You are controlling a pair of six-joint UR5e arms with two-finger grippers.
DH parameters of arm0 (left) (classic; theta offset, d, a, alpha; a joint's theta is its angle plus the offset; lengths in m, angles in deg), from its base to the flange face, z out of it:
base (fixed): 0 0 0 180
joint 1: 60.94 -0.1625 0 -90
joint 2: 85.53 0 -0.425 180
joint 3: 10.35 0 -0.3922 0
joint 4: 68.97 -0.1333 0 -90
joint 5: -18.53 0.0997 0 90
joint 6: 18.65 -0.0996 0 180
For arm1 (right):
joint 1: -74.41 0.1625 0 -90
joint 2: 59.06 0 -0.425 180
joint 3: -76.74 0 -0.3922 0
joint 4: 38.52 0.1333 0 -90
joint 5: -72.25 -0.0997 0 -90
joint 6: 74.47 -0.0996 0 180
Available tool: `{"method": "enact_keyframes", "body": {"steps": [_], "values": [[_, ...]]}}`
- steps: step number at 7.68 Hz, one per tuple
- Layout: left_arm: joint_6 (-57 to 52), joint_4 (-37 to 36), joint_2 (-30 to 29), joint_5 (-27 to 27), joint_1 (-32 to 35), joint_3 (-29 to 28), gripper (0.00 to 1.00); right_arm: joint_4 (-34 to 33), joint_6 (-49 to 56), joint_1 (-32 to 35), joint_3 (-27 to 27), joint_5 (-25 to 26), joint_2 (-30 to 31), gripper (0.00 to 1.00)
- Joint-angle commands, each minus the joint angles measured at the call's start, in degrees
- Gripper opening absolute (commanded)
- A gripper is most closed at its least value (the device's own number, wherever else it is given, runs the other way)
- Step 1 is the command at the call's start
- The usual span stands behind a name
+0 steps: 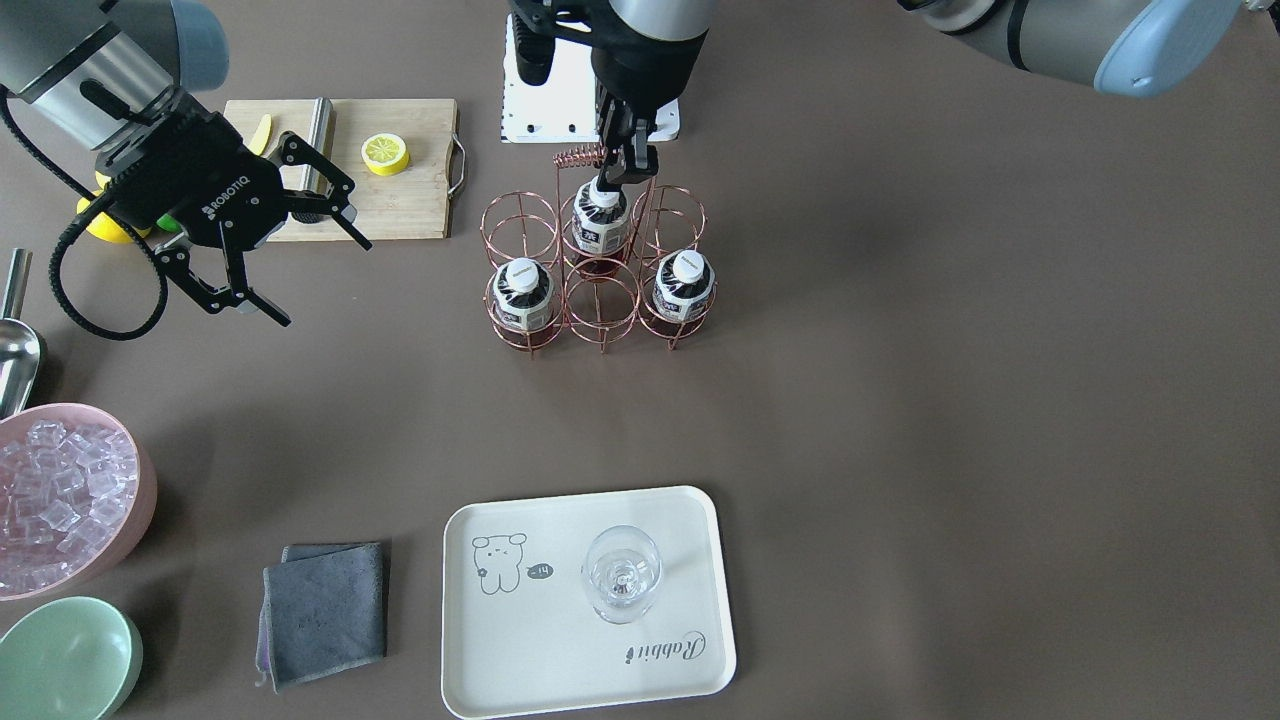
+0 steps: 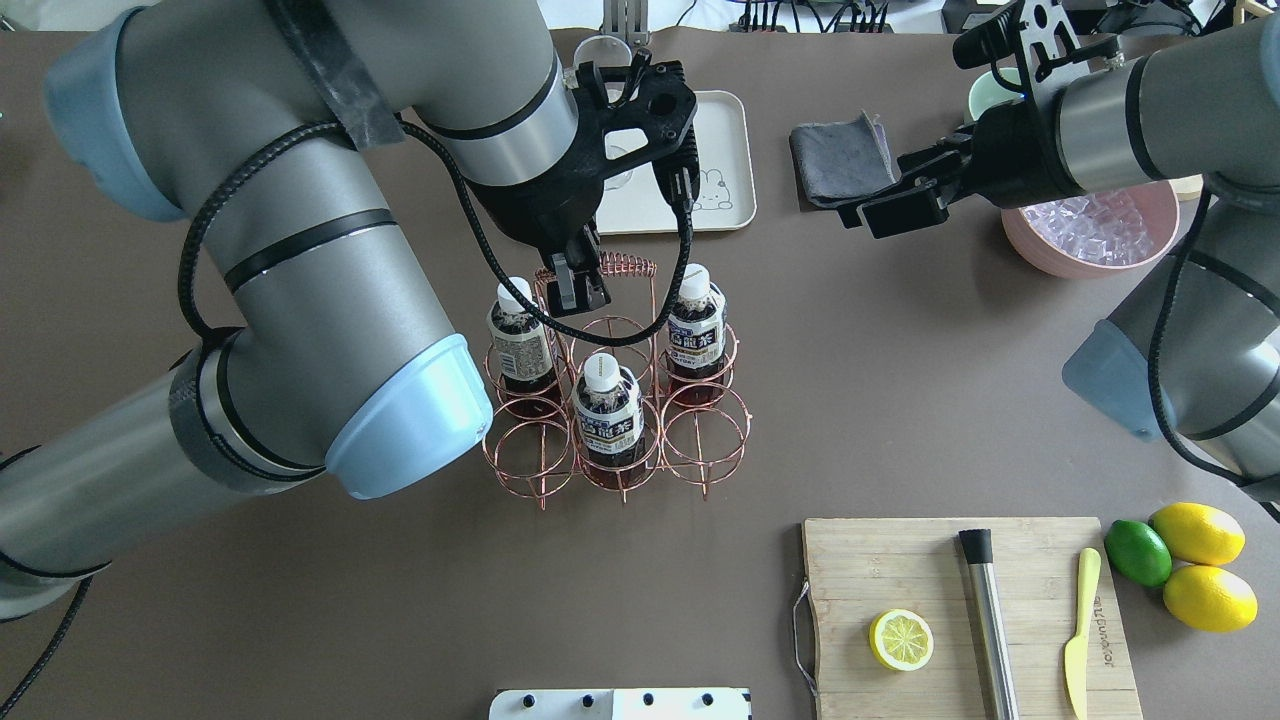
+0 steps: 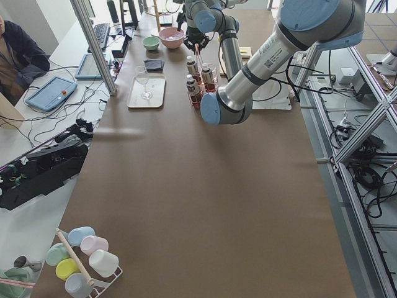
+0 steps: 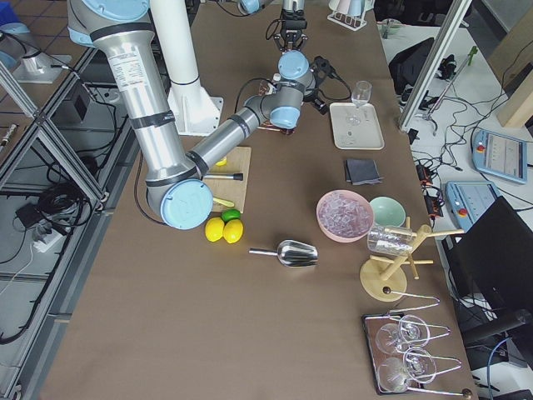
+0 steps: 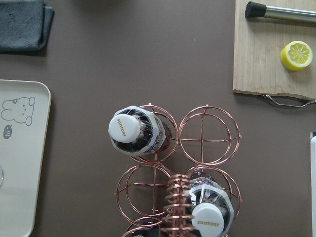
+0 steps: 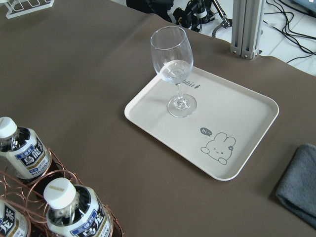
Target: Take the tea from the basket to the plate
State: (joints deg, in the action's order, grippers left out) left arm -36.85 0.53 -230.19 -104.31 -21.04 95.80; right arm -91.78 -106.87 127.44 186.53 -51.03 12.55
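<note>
— Two left fingers (image 1: pixel 628 150) hang over the coiled handle (image 1: pixel 580 157) of the rose-gold wire rack (image 1: pixel 520 195); they are drawn close together.
— And the tea?
— One small white-capped bottle of dark tea (image 1: pixel 600 228) stands in a middle cell just below them, well apart from the cream bear tray (image 1: pixel 560 650). Right fingers (image 1: pixel 345 212) splay wide.

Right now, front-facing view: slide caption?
Left claw at the robot-side tea in the basket; right claw open, aside; plate holds only a glass.

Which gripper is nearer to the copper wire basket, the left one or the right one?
Left. The left gripper hangs just above the basket, by a tea bottle's cap. The right gripper hovers well off to one side, over the table.
</note>
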Motion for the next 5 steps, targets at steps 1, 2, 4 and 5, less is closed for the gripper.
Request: {"method": "enact_keyframes", "body": {"steps": [1, 2, 4, 5], "values": [[0.01, 0.02, 0.25, 0.14, 0.0, -0.07, 0.0, 17.35, -3.27, -6.85, -4.22, 11.51, 0.63, 1.0], [0.01, 0.02, 0.25, 0.23, 0.0, 0.02, 0.0, 19.58, -3.62, -9.67, -4.24, 15.74, 1.16, 1.0], [0.01, 0.02, 0.34, 0.23, 0.0, 0.02, 0.0, 20.74, -3.63, -14.68, -4.32, 22.69, 0.9, 1.0], [0.01, 0.02, 0.34, 0.23, 0.09, 0.02, 0.0, 22.4, -3.89, -17.58, -4.15, 27.34, 0.9, 1.0]]}}
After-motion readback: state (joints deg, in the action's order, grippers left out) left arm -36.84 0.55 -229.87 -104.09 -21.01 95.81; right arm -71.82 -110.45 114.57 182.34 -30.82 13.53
